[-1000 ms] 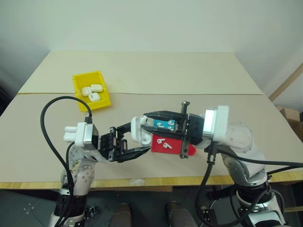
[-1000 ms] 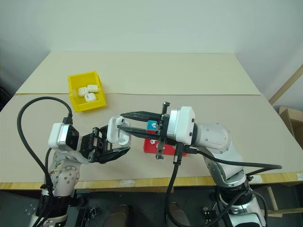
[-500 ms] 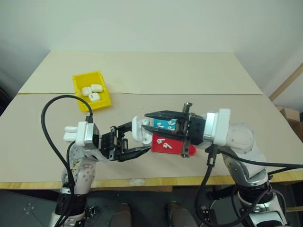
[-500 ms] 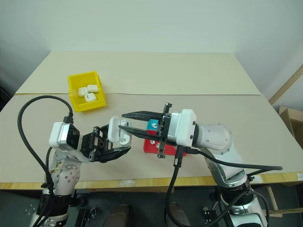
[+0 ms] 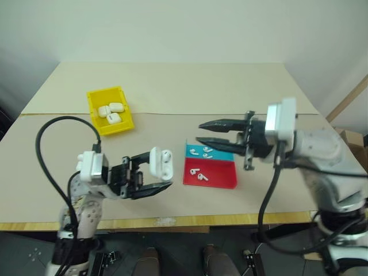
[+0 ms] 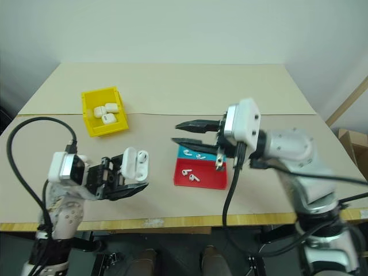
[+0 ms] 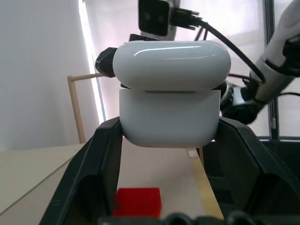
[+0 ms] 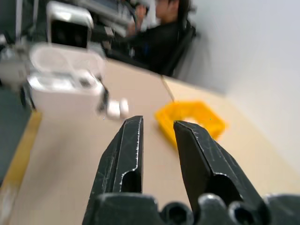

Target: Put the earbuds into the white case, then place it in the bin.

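Left eye view has the left gripper (image 5: 156, 178) near the desk's (image 5: 172, 92) front edge, toward the left corner, pinching the white case (image 5: 160, 163) with its lid flipped up. Off to the right, the right gripper (image 5: 201, 131) hangs above the red-and-blue tray (image 5: 221, 175), its fingers spread a little with nothing between them. Loose earbuds (image 5: 203, 153) lie on the tray, which sits near the front edge about midway along. Back toward the left rear sits the bin (image 5: 98, 115), with three more cases (image 5: 111, 111) inside. Right eye view gives the same layout. Left wrist view looks straight at the case (image 7: 171, 93) clamped between the two black fingers (image 7: 93, 173), with the red part of the tray (image 7: 138, 201) on the desk below. Right wrist view shows that gripper's fingers (image 8: 124, 159) parted and empty, the open case (image 8: 65, 89) off beyond them and the bin (image 8: 190, 119) farther on; a person (image 8: 159, 42) sits in the background.
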Tool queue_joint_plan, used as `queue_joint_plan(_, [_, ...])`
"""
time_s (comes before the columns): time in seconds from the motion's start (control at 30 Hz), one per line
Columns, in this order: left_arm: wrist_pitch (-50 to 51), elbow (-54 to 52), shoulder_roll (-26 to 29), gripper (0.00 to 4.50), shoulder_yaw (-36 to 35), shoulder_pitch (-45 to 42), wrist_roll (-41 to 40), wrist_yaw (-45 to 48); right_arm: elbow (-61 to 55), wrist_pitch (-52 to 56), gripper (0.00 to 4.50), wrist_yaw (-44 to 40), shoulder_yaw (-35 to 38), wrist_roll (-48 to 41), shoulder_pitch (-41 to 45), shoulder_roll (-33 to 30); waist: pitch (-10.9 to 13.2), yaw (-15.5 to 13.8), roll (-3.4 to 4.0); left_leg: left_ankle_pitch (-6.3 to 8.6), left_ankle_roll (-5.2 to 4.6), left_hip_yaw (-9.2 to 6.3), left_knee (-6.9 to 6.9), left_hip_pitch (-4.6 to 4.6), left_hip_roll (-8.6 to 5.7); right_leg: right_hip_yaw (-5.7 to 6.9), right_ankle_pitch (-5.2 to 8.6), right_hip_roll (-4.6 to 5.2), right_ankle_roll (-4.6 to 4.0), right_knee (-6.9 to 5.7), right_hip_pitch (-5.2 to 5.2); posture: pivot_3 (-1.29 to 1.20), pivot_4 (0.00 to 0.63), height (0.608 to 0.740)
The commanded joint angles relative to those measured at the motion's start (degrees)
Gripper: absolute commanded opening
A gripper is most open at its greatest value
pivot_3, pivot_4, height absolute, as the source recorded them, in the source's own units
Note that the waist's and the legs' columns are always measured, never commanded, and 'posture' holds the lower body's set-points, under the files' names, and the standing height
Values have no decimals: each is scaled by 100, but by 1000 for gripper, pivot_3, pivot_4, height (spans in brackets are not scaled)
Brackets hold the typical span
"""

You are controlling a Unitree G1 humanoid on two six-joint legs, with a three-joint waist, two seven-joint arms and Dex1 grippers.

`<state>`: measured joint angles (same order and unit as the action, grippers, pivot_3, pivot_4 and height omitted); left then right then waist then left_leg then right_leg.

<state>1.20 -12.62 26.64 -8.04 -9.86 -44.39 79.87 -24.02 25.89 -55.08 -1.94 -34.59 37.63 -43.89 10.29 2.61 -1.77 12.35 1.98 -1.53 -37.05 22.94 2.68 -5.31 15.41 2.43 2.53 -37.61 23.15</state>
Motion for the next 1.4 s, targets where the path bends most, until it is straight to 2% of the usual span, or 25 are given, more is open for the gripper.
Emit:
queue_joint_plan(0.03, [-204, -58, 207, 2714, -236, 132, -56, 284, 766, 649, 1450, -418, -552, 445, 798, -327, 0, 0, 0, 0, 0, 3, 0, -2, 0, -2, 0, 0, 0, -1, 0, 0, 150, 740])
queue_joint_plan(0.2, [-338, -136, 404, 2714, -427, 469, -34, 441, 2381, -170, 1450, -1373, -1793, 1941, 1888, -313, 1, 13, 2, 0, 0, 13, 8, 0, 2, -9, 2, 0, -1, 8, 7, 0, 150, 740])
queue_joint_plan(0.37, [-405, -440, 328, 2714, -438, 770, 9, 270, 4231, -858, 1450, -1663, -2773, 3255, 2831, 448, 3, 21, 2, 1, -1, 13, 7, 16, 2, -10, 1, 1, -1, 2, 23, 0, 150, 740])
queue_joint_plan(0.57, [-443, -704, 250, 2714, -369, 974, 59, 47, 5881, -1822, 1450, -1961, -3288, 4199, 3466, 1132, 5, -2, 5, 1, -1, 10, 6, 21, 3, -6, -1, 1, -4, -2, 28, 0, 150, 740])
queue_joint_plan(0.93, [-602, -809, 184, 2714, -294, 1148, 141, -125, 7878, -3027, 1450, -1934, -3324, 5166, 4103, 1884, 6, 30, 8, 0, 0, 11, 7, 16, 3, -6, -3, 2, -8, -10, 31, 0, 150, 740])
queue_joint_plan(1.4, [-617, -818, 170, 2714, -175, 1052, 196, -315, 8567, -3134, 1450, -1891, -3211, 5660, 4284, 2376, 8, 93, 10, 0, 0, 10, 7, 16, 2, -5, -3, 2, -9, -15, 32, 0, 150, 740])
